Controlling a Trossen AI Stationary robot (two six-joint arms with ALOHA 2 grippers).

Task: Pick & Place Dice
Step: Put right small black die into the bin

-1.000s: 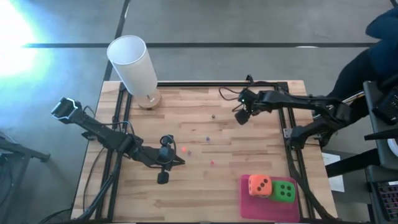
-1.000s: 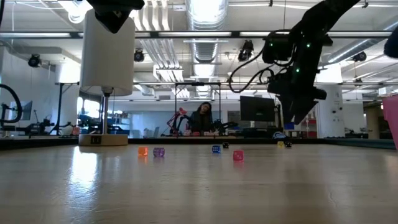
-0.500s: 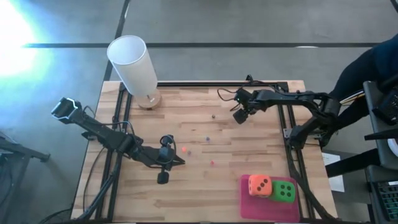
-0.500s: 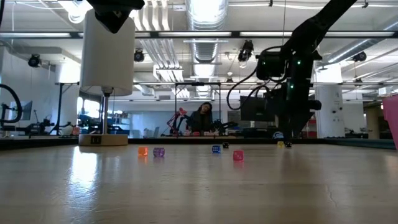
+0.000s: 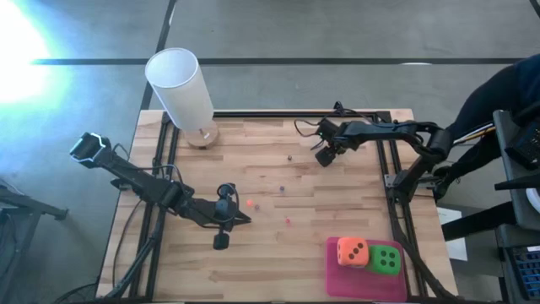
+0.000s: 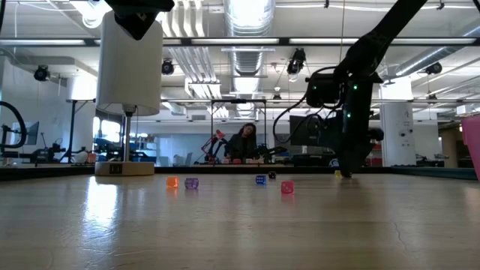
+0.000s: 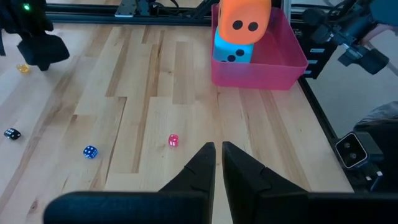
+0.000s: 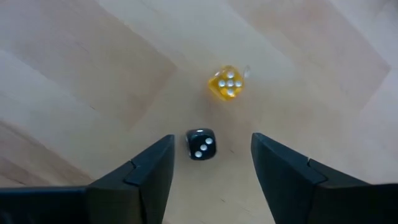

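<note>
The big dice sit in the pink tray at the table's near right corner: an orange die beside a green die. In the left wrist view the orange die rests on top of a teal die; the second green die is hidden. My right gripper is open, low over the far right of the table, with its fingers on either side of a tiny black die. A tiny yellow die lies just beyond. My left gripper is shut and waits mid-table.
Tiny dice lie scattered mid-table: a red die, a blue die and another black die. A tall white cylinder stands on a wooden base at the far left corner. A person is beyond the right edge.
My right gripper has come down from well above the table to just over its top, drifting slightly toward the left edge, near the tiny yellow die. The dice in the tray have stayed put.
</note>
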